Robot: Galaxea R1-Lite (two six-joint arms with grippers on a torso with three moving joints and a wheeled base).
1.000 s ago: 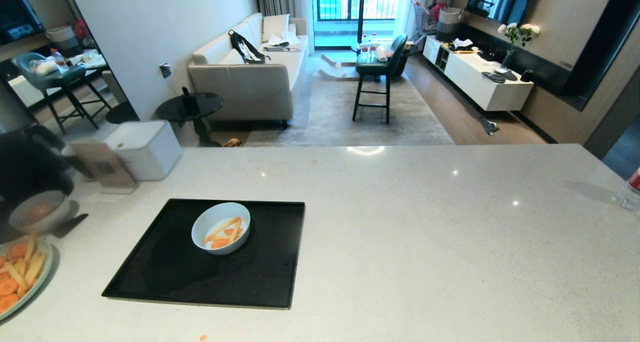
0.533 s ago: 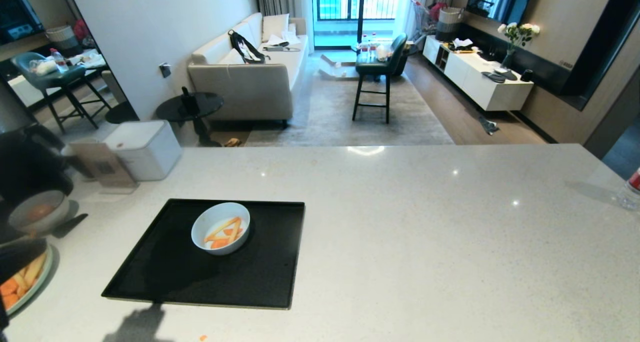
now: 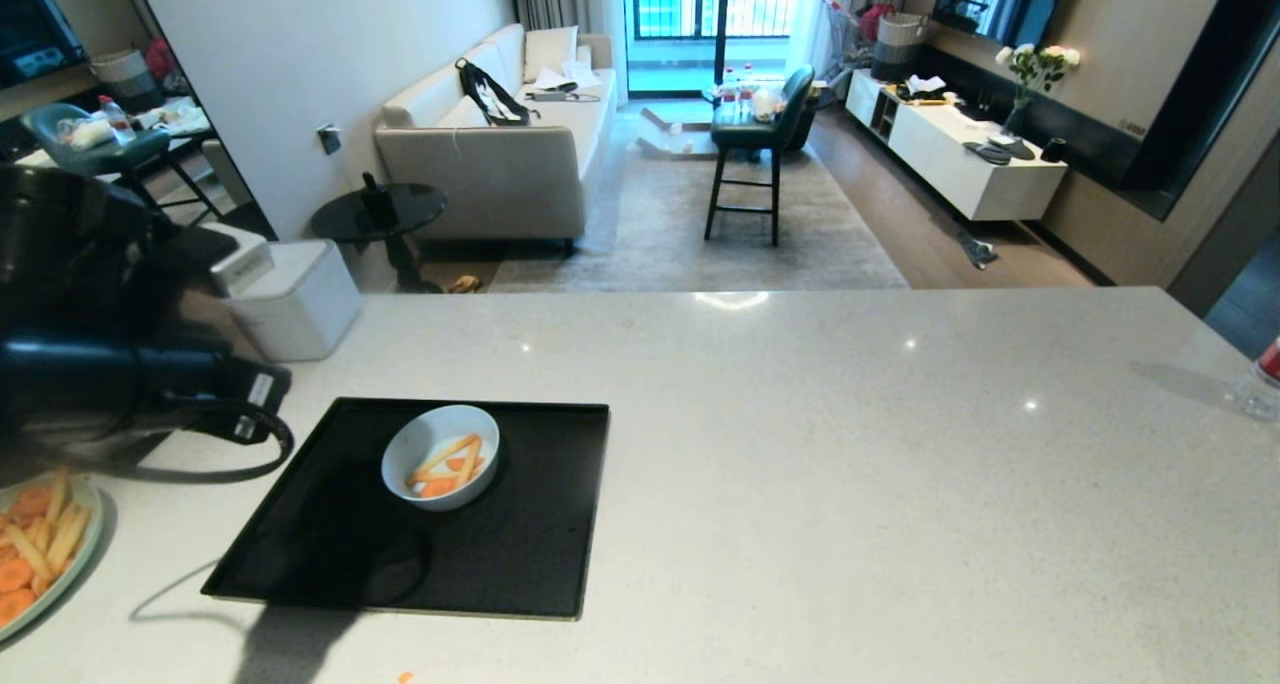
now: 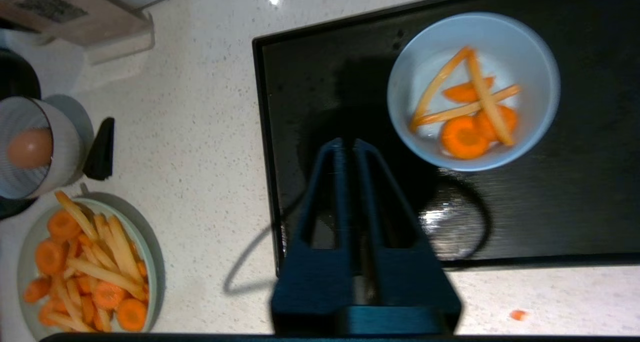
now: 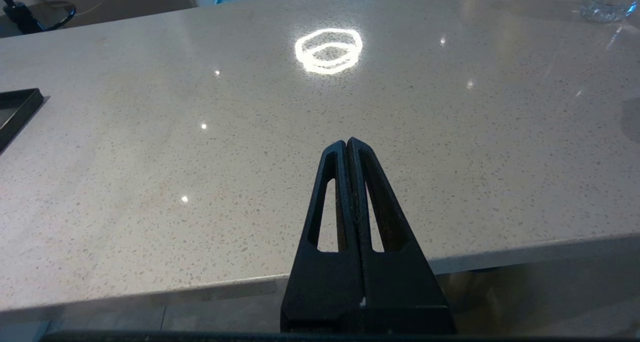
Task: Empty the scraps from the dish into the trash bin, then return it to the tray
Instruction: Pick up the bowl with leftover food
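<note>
Dish [image 4: 473,91] sits on tray [image 4: 575,222], just beside left pincer [image 4: 348,144].

Bright ring-light glare on the countertop [image 5: 327,52], soft shadows.

A home: an open-plan flat, seen from a pale speckled stone counter [image 3: 800,444] that looks into a living room. Beyond it stand a beige sofa [image 3: 500,154] with cushions, a small round black side table [image 3: 380,214], a grey rug [image 3: 700,234] and a dark bar stool [image 3: 755,144]. A long white low cabinet [image 3: 950,159] carries a vase of white flowers [image 3: 1035,69], and glass balcony doors [image 3: 700,14] close the far end. Food in dishes sits on the counter.
</note>
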